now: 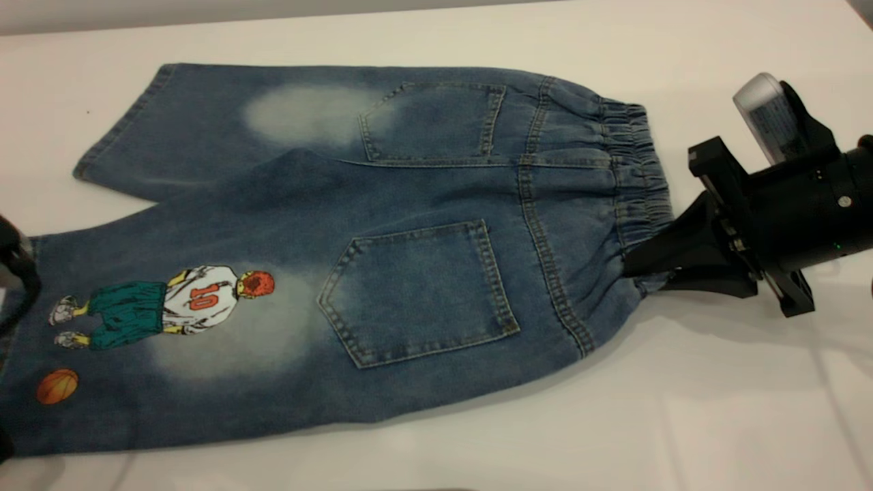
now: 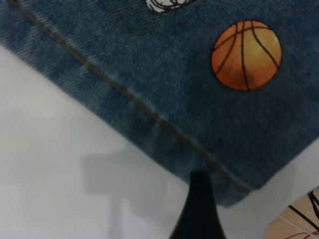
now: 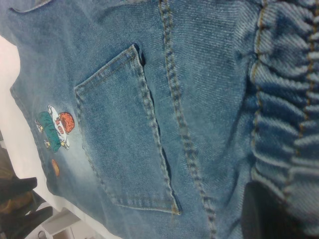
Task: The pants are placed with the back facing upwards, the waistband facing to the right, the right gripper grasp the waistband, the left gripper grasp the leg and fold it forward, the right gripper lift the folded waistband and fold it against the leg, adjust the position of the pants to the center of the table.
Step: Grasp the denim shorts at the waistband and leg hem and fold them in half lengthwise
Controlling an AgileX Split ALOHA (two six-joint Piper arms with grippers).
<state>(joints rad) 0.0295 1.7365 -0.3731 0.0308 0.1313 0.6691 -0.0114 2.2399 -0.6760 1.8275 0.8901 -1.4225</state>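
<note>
White table (image 1: 716, 423) nearest the camera, bare on every side of the pants (image 1: 382, 259), which lie flat, back up; printed leg (image 1: 170, 341) at the near left; right gripper (image 1: 638, 269) pinching the waistband's near corner; left gripper (image 2: 199, 181) at that leg's hem corner, finger state unclear

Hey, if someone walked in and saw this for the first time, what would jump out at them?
The pants fill the white table, back up, waistband toward the right. The number-10 player print and orange ball stand out on the near leg. The right pincer is at the waistband, and the left pincer is at the leg's hem corner.
</note>
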